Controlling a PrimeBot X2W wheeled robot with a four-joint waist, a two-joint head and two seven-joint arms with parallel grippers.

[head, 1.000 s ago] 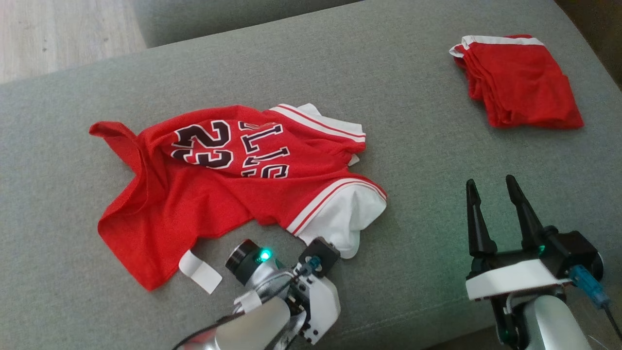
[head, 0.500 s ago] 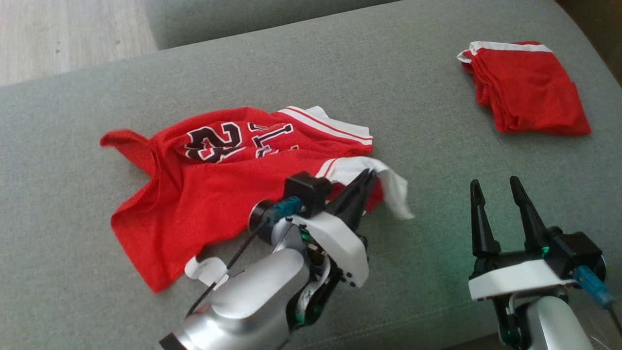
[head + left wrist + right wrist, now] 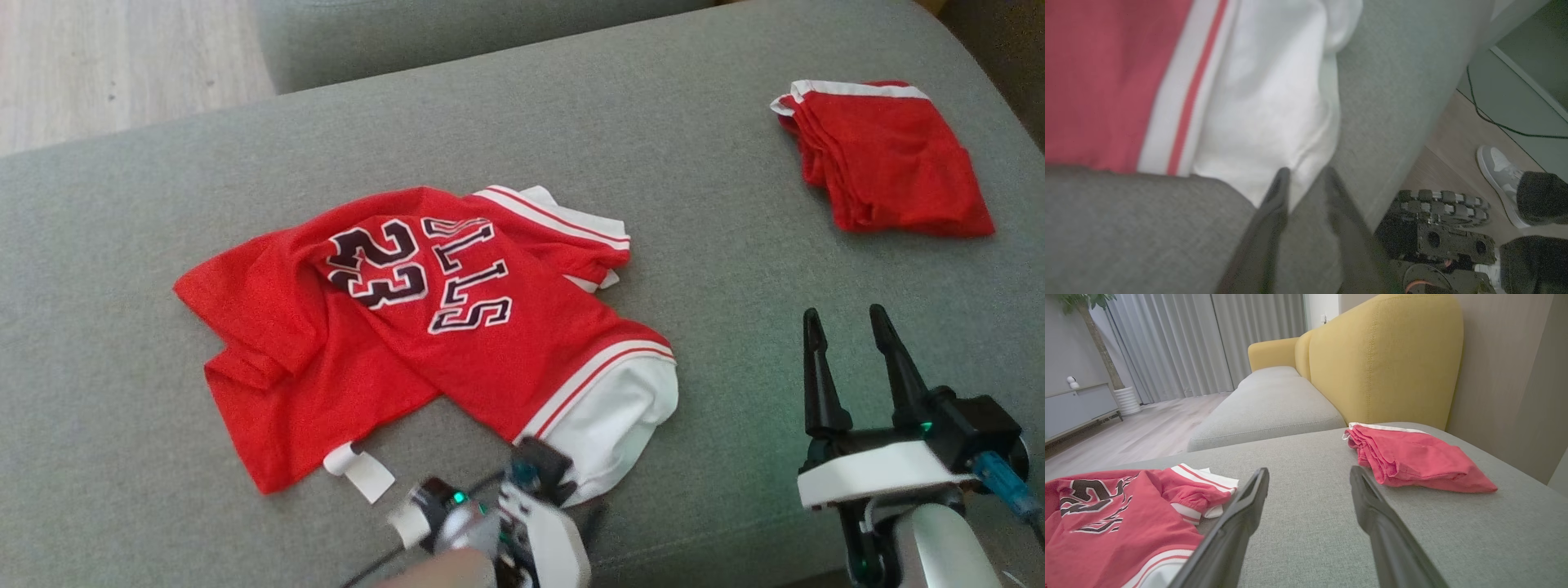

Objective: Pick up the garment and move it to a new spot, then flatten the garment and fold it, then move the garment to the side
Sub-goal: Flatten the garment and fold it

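head: jersey [image 3: 424, 327] sprawls mid sofa cushion [image 3: 735, 163], white hem [image 3: 620, 416] nearest left gripper [image 3: 571, 494], right gripper [image 3: 843, 313] well apart to its right | left wrist: jaws pinched narrow on that hem | right wrist: jaws spread wide, empty, jersey lower left

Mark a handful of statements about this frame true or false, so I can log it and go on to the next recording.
1. The jersey lies on the grey cushion with the number 23 showing. True.
2. The right gripper is shut on the folded red garment. False: it is open, holds nothing and is apart from that garment.
3. The left gripper is at the jersey's white sleeve. True.
4. The folded red garment lies on top of the jersey. False: it lies apart, near the cushion's far right.
5. A shoe shows on the floor in the left wrist view. True.
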